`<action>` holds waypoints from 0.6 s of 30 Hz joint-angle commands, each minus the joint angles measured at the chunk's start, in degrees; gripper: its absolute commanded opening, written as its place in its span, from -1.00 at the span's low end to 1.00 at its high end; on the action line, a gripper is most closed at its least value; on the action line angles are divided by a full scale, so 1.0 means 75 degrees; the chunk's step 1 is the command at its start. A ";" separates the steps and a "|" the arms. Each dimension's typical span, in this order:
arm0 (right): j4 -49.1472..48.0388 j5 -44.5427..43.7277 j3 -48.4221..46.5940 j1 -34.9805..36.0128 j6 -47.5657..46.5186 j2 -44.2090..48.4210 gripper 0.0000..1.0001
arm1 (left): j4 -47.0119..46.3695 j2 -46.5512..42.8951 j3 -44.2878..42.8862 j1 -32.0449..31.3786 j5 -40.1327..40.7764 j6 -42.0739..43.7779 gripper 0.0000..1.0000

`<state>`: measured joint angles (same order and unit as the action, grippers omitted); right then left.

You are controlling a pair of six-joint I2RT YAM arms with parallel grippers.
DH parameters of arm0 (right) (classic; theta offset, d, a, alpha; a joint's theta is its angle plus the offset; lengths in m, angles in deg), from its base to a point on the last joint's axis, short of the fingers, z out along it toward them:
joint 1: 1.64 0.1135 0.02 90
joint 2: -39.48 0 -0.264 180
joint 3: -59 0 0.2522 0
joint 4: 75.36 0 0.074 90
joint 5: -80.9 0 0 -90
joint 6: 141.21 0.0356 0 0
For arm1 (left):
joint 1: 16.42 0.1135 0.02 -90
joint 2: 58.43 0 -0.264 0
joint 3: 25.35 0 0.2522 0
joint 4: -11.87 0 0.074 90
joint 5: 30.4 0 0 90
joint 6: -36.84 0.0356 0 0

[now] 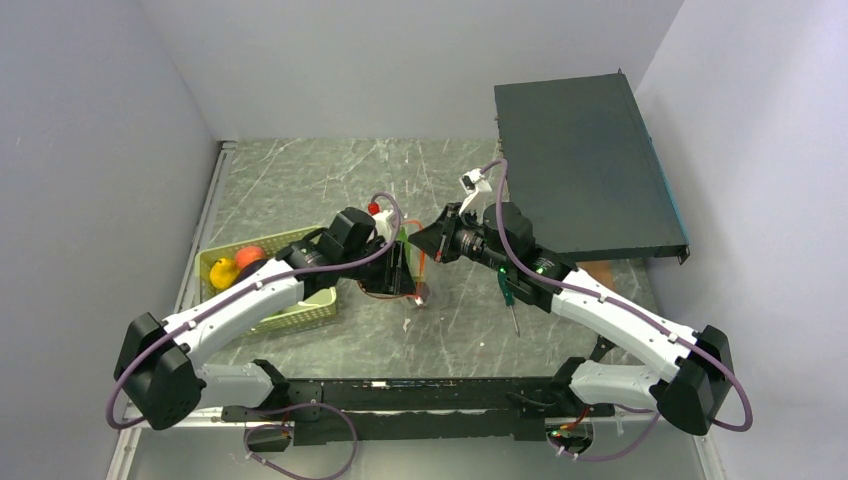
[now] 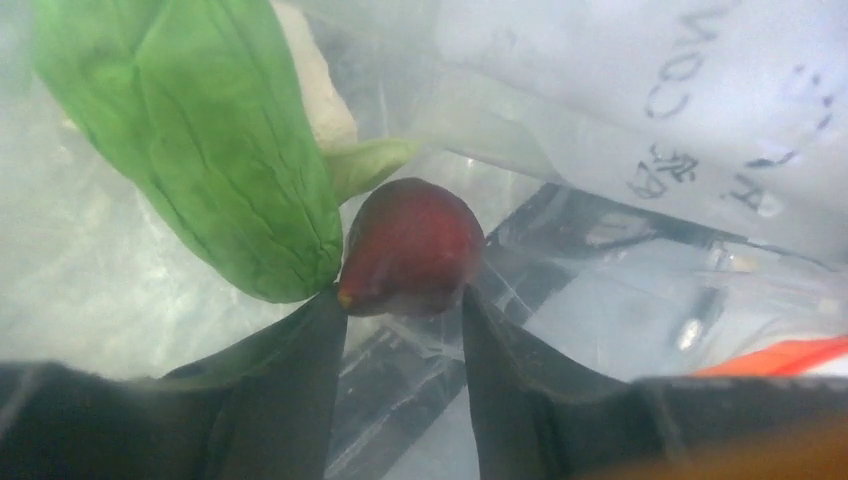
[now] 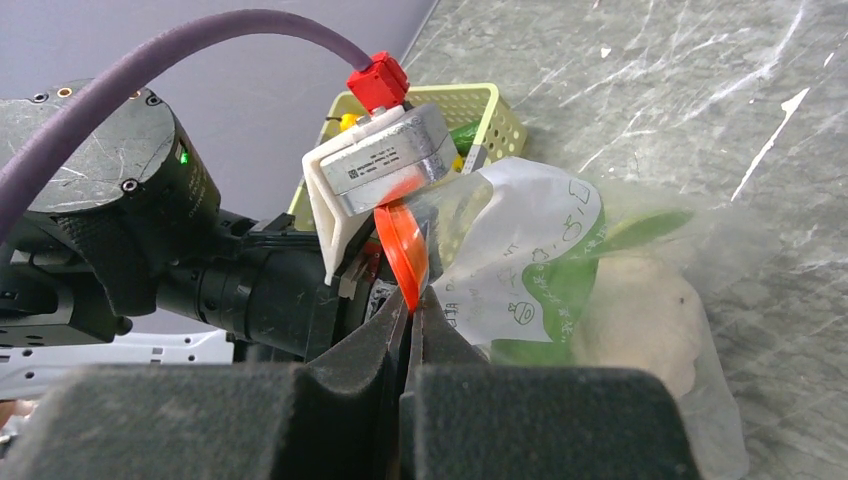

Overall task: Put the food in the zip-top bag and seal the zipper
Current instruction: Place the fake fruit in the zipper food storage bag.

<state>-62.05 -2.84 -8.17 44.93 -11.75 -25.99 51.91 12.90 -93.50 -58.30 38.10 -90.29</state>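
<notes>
Two grips at once. My right gripper (image 3: pixel 410 300) has its fingers pressed flat together on the zipper (image 3: pixel 400 245). The orange strip stands up out of the pinch, and that holds the mouth of the zip-top bag (image 3: pixel 520 250) raised. My left gripper (image 2: pixel 402 298) is down inside the bag with its fingers partly spread. They seem to pinch the near end of a dark red fruit (image 2: pixel 415 245) (the film fogs the view, so contact on both sides is my reading, not a certainty). A green leafy vegetable (image 2: pixel 210 150) lies beside the fruit, touching it, with a whitish piece (image 2: pixel 315 90) behind.

As I judge the handling, the fruit is light, smooth and rounded, so it could squirt out of a tip grip. It is better taken across its widest part. The leafy vegetable looks soft and will give under pressure. The bag is thin, limp and slippery, with no shape of its own, so the stiffer strip at the mouth is the one fair place to hold it.

Dark letters show through the film in the left wrist view. Small green print with a cartoon shows on the bag in the right wrist view. I can read none of it.
</notes>
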 commanded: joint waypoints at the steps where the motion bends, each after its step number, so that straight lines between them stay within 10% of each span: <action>1: -0.0410 -0.0106 -0.0222 -0.0034 -0.0074 0.0266 -1.00 | 0.0389 -0.0268 -0.0473 -0.0039 0.0472 0.0279 0.06; 18: -0.0503 -0.0102 -0.0016 -0.0051 -0.0010 0.0351 -1.00 | 0.0856 -0.2005 -0.0810 -0.0031 0.1435 0.0342 0.56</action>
<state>-62.11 -2.97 -8.17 44.95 -11.75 -25.53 60.55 0.81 -99.36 -58.50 46.78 -87.29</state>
